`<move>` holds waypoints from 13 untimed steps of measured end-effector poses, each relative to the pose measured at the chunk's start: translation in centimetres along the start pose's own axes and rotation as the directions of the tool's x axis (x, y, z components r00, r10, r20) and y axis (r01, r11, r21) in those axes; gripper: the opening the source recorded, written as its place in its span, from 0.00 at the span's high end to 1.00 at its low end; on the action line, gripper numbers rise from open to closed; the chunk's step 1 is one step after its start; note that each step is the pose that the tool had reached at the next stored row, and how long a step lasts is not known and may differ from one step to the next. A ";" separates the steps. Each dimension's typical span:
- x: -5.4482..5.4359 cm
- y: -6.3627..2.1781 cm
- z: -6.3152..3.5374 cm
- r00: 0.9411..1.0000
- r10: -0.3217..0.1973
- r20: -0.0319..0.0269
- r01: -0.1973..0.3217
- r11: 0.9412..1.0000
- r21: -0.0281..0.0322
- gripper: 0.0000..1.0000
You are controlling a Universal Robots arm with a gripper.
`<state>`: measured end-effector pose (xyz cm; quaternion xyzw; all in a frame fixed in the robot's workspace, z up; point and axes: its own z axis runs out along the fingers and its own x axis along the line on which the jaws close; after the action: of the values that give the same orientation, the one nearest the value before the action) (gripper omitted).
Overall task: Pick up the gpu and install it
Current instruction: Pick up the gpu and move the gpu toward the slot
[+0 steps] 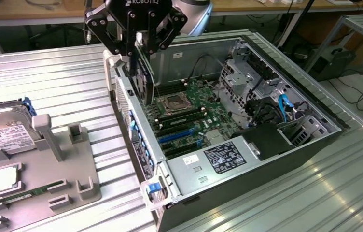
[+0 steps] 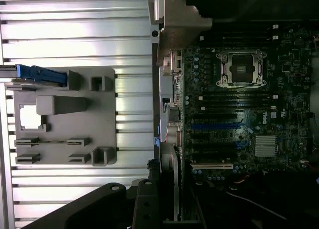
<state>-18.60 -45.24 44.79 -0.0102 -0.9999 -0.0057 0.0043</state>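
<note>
**Gripper.** In the upper centre of the exterior view I see the gripper [image 1: 134, 58] pointing straight down. Its fingers are pinched on the top edge of the gpu [image 1: 146, 82]. In the wrist view the card appears edge-on between the dark fingers [image 2: 144, 204].

**Gpu position.** The gpu hangs upright from the fingers, clear of the table [image 1: 52, 72]. It is inside the open computer case [image 1: 188, 60], close to the case wall on the exterior view's left. Its lower edge sits over the motherboard [image 1: 194, 113], just beside the processor socket [image 1: 172, 102]. I cannot tell whether that edge touches the board. The blue expansion slots [image 1: 176, 135] lie lower in the frame, apart from the card.

**Case.** The case lies on its side with its open face up and fills the centre and right of the exterior view. The power supply [image 1: 223, 157], with its dark label, sits in the lower centre.

**Parts holder.** A grey parts holder [image 1: 72, 164] rests on the ribbed table in the lower left of the exterior view, well apart from the gripper. A hard drive [image 1: 7, 135] with a white label leans in it at the far left. A green memory stick [image 1: 36, 191] lies in a groove near its lower edge.
</note>
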 end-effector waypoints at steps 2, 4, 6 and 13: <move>-0.2 0.01 0.01 1.000 0.000 0.000 0.000 1.000 0.000 0.73; -0.5 0.01 0.02 1.000 0.000 0.000 0.000 1.000 0.000 0.73; -0.7 0.01 0.03 1.000 0.000 0.000 0.000 1.000 0.000 0.73; -1.2 0.02 0.08 1.000 0.000 0.000 0.000 1.000 0.000 0.73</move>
<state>-17.36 -45.25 44.70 -0.0102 -0.9999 -0.0057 0.0043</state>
